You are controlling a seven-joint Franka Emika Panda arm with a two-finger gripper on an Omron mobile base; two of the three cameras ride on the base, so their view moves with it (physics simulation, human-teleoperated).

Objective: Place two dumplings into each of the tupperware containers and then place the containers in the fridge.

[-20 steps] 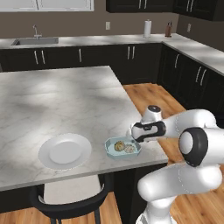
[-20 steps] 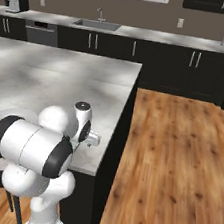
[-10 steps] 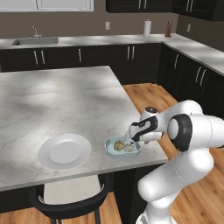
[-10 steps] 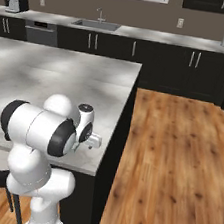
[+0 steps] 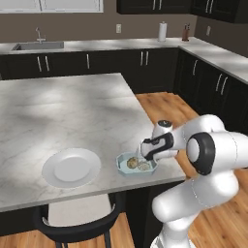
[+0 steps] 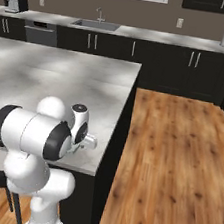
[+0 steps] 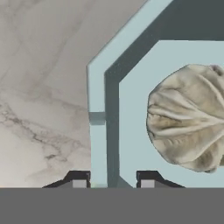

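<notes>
Marble counter, pale plate beside tub.

Right under the gripper the light blue tupperware container looks like smooth matt plastic, its rim flat and even. The dumpling lying inside it, just beside the finger tips, has a pale, dull, doughy skin, creased into soft pleats. The counter beneath the tub is polished grey-veined marble. A white plate further along it looks like smooth glazed ceramic. Beyond the counter edge, the floor is warm, faintly glossy wood planking.
</notes>
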